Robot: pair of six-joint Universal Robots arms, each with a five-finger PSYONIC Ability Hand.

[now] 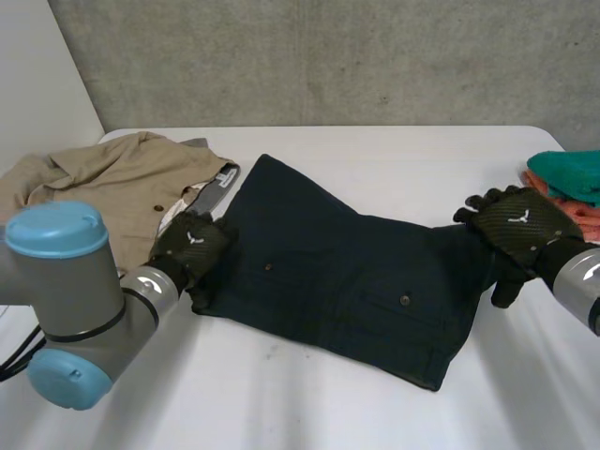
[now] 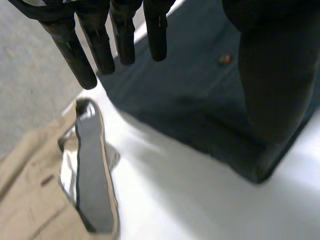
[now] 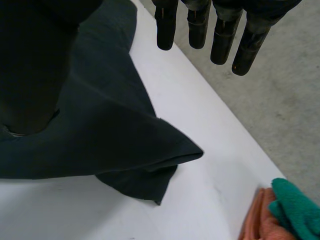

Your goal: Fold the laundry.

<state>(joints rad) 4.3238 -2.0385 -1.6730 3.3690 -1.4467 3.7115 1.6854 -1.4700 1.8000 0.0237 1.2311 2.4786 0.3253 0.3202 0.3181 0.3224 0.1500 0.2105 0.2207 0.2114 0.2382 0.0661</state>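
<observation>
Fingers [image 2: 75,55] on my left hand [image 1: 192,246] are straight and stand well apart from the thumb, hovering at the left edge of the navy shorts [image 1: 347,272] with nothing clasped. Just beyond those fingertips I see the shorts' corner, and beside them the grey lining of a tan garment [image 1: 103,183] that lies crumpled and soft. A strip of bare white counter [image 1: 394,150] runs between the two garments.

My right hand [image 1: 520,223] sits at the opposite edge of the shorts, its fingers [image 3: 220,45] also straight and spread away from the thumb, gripping nothing that I can see. Under its palm the fabric rises into a pointed fold, matte and fairly stiff. Past those fingertips the smooth counter is open up to its far edge. Beside that hand, a teal cloth [image 1: 567,171] rests on a coral one [image 1: 577,214], both fuzzy.

The shorts lie flat across the counter's middle, with small buttons and a pocket, between my two hands.
</observation>
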